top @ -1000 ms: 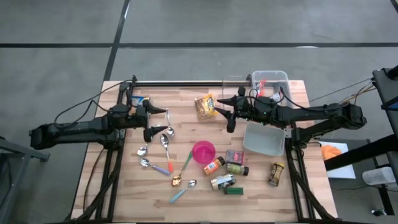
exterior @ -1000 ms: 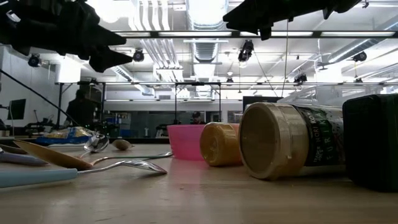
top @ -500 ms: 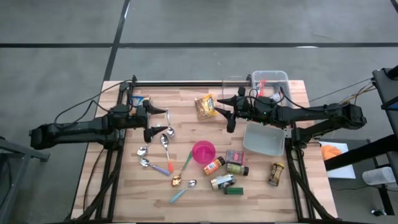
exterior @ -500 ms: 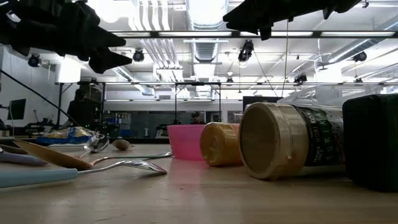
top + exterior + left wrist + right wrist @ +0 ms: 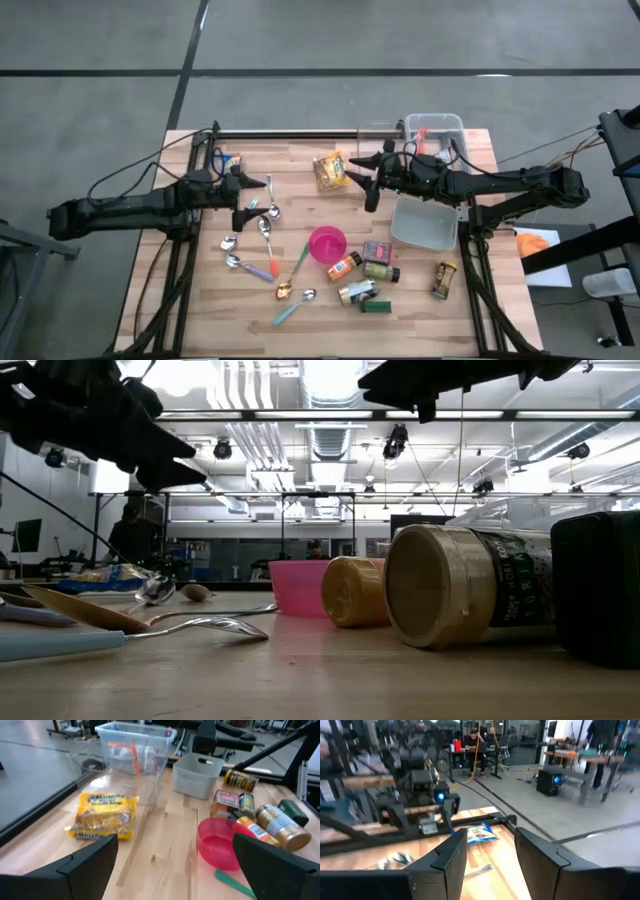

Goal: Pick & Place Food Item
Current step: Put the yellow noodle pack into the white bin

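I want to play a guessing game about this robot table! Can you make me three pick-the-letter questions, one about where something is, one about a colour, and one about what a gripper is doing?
1. Where does the yellow noodle packet lie?
A. inside the grey bin
B. flat on the wooden table, between the two grippers
C. in the pink bowl

2. What colour is the bowl in the middle of the table?
A. pink
B. blue
C. white

3. What is the left gripper doing?
A. squeezing a spoon
B. holding the bowl
C. standing open, holding nothing

Answers:
1. B: the high view shows the packet on bare wood, with the right gripper beside it.
2. A: it looks pink in the high and left wrist views.
3. C: the left wrist view shows its fingers wide apart with nothing between them.
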Action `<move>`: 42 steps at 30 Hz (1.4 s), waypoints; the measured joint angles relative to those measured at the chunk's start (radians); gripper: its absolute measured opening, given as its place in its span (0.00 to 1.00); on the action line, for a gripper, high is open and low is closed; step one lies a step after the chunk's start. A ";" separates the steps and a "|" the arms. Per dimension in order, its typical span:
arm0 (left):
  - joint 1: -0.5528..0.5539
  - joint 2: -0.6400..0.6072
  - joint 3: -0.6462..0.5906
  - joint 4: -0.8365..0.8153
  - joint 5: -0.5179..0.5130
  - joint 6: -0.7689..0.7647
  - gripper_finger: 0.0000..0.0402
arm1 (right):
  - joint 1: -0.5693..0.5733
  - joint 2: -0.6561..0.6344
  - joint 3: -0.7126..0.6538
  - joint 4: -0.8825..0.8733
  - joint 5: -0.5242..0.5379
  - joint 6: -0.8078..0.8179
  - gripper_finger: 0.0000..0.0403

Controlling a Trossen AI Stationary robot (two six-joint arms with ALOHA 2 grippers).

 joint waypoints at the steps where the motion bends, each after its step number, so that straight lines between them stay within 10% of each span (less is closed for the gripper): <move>1: 0.000 0.000 0.000 -0.006 0.000 0.000 0.98 | 0.000 0.000 0.000 0.001 0.002 0.033 0.40; 14: 0.000 0.000 0.000 -0.060 0.000 0.000 0.98 | -0.072 0.109 0.080 -0.155 -0.003 0.089 0.40; 31: 0.000 0.000 0.000 -0.065 0.000 0.000 0.98 | -0.227 0.679 0.824 -1.020 -0.012 0.088 0.40; 42: 0.000 0.000 0.000 -0.065 0.000 0.000 0.98 | -0.245 0.973 1.171 -1.208 -0.031 -0.057 0.43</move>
